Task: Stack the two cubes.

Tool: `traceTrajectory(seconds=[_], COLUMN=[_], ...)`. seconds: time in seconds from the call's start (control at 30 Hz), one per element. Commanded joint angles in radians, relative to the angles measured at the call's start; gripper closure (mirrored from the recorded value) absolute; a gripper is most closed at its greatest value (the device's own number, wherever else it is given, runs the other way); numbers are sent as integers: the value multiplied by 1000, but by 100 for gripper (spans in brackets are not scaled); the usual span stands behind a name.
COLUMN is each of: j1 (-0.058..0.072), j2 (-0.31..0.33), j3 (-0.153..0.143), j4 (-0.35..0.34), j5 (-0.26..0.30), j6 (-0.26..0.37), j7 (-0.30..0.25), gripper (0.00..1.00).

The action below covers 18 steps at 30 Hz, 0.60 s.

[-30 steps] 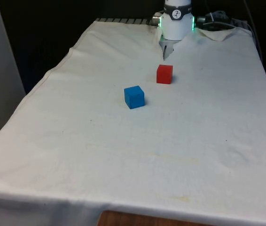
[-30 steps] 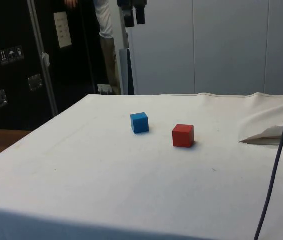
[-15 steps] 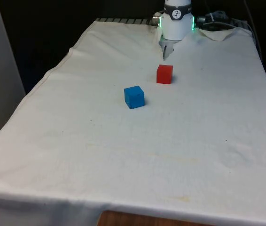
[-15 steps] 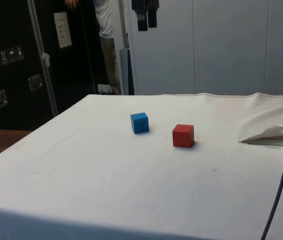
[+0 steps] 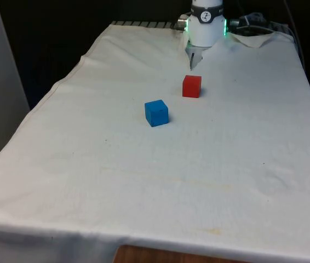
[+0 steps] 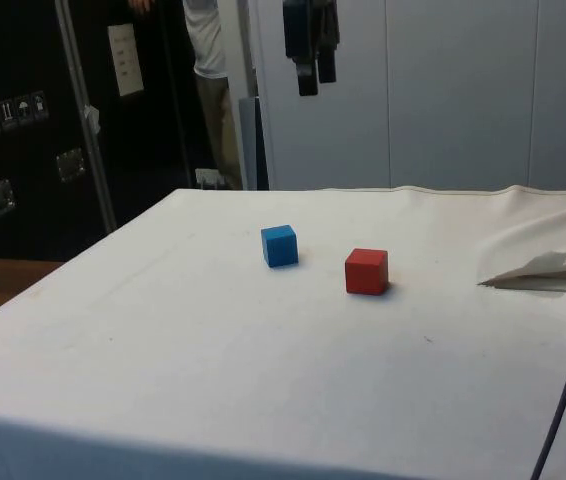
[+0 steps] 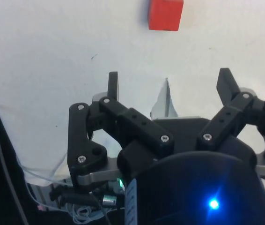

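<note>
Side view: gripper (image 6: 317,72) hangs high above the table (image 6: 263,400), well clear of both cubes, fingers (image 6: 308,75) pointing down. Wrist view: gripper (image 7: 167,83) spread wide, nothing between the fingers (image 7: 113,84), white cloth below them. Red cube (image 5: 191,86) sits on the cloth toward the far end, apart from the blue cube (image 5: 156,113), which lies nearer and to the front view's left. Red cube (image 7: 165,14) also shows in the wrist view, beyond the fingertips. Both cubes rest flat, unstacked. A person (image 6: 203,60) stands behind the table in the side view.
</note>
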Motion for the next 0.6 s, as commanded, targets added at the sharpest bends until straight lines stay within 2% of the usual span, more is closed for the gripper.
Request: traceTrajectory(seconds=[0.0, 0.03, 0.07, 0.23, 0.3, 0.33, 0.57], j1=[-4, 0, -4, -4, 0, -4, -5], j2=[-5, -1, -5, -6, -1, -7, -16], j3=[5, 0, 5, 5, 0, 4, 3], j4=[-16, -7, -28, -68, -67, -85, -166], j5=[-14, -2, -20, -36, -28, -41, -50], j6=[15, 2, 21, 46, 39, 57, 129], j7=[17, 4, 26, 58, 51, 68, 102], gripper=[0, 0, 0, 0, 0, 0, 0])
